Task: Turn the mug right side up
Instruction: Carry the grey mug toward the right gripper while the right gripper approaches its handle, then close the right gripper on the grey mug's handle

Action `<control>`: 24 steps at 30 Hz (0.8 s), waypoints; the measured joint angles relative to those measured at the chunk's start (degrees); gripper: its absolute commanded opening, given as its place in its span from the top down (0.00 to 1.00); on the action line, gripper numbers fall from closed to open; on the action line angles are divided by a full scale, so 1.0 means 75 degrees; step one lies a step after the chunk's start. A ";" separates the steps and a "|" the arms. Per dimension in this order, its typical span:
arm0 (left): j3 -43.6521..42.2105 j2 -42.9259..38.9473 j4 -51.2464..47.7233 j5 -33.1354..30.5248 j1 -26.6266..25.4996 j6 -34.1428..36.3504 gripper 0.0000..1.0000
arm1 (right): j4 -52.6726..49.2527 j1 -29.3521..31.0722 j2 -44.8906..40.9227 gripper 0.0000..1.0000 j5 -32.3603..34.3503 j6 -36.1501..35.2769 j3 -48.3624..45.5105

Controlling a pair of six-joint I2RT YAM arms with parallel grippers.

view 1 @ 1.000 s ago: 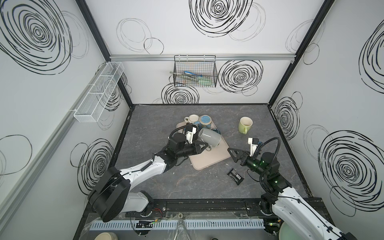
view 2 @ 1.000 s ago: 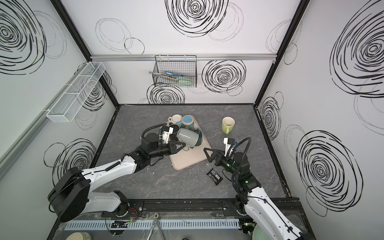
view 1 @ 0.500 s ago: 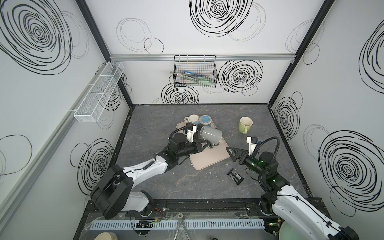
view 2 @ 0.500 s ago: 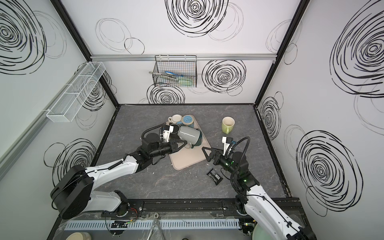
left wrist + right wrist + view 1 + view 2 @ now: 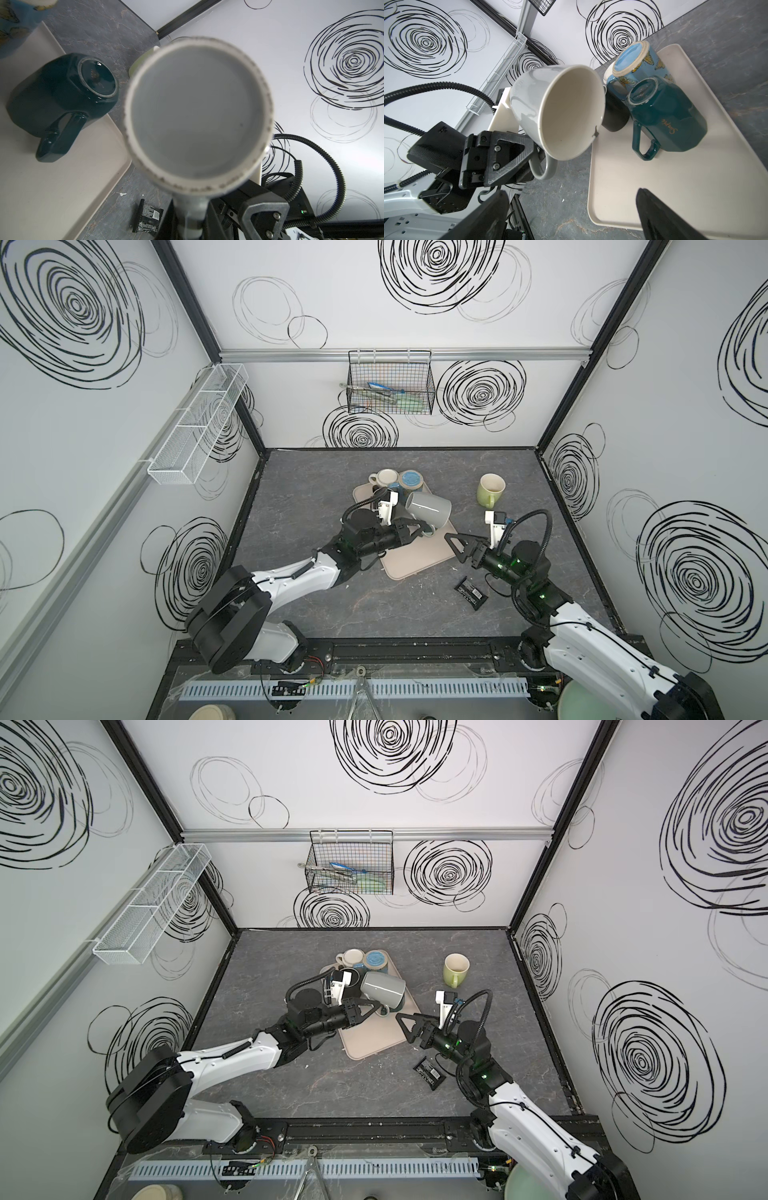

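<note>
A grey mug (image 5: 428, 510) (image 5: 382, 988) hangs tipped on its side above the beige tray (image 5: 419, 568) (image 5: 374, 1044). My left gripper (image 5: 424, 529) (image 5: 379, 1007) is shut on its handle (image 5: 544, 172). The left wrist view shows the mug's grey base (image 5: 197, 112), with the left gripper (image 5: 193, 218) clamped on the handle. Its cream mouth (image 5: 571, 112) faces my right gripper (image 5: 571, 218), which is open and empty. In both top views the right gripper (image 5: 456, 549) (image 5: 409, 1029) is just right of the mug, over the tray's right edge.
Upside down on the tray are a dark teal mug (image 5: 670, 116) (image 5: 58, 93), a blue butterfly mug (image 5: 639, 62) and a black mug (image 5: 614, 114); a cream mug (image 5: 386, 477) stands behind them. A green mug (image 5: 490, 489) stands upright at the right. A black packet (image 5: 471, 593) lies on the table.
My right gripper has moved left, closer to the mug's mouth. The left gripper has shifted the mug slightly to the right while keeping its hold.
</note>
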 measured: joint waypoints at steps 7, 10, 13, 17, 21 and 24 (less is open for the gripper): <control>0.0000 0.0184 0.0446 0.0000 -0.0061 -0.0160 1.00 | 0.0122 0.0096 0.0032 0.00 -0.0003 0.0015 0.0140; 0.0000 0.0207 0.0589 -0.0006 -0.0067 -0.0227 1.00 | 0.0122 0.0146 0.0032 0.00 -0.0003 0.0038 0.0140; -0.0003 0.0207 0.0726 -0.0015 -0.0079 -0.0239 1.00 | 0.0122 0.0192 0.0029 0.00 -0.0003 0.0041 0.0140; -0.0044 0.0207 0.0860 -0.0029 -0.0122 -0.0239 1.00 | 0.0119 0.0248 0.0061 0.00 -0.0038 0.0041 0.0149; -0.0128 0.0207 0.0950 -0.0032 -0.0140 -0.0242 1.00 | 0.0117 0.0385 0.0291 0.02 -0.0195 0.0038 0.0254; -0.0175 0.0207 0.0941 -0.0032 -0.0146 -0.0242 1.00 | 0.0119 0.0530 0.0458 0.05 -0.0256 0.0035 0.0356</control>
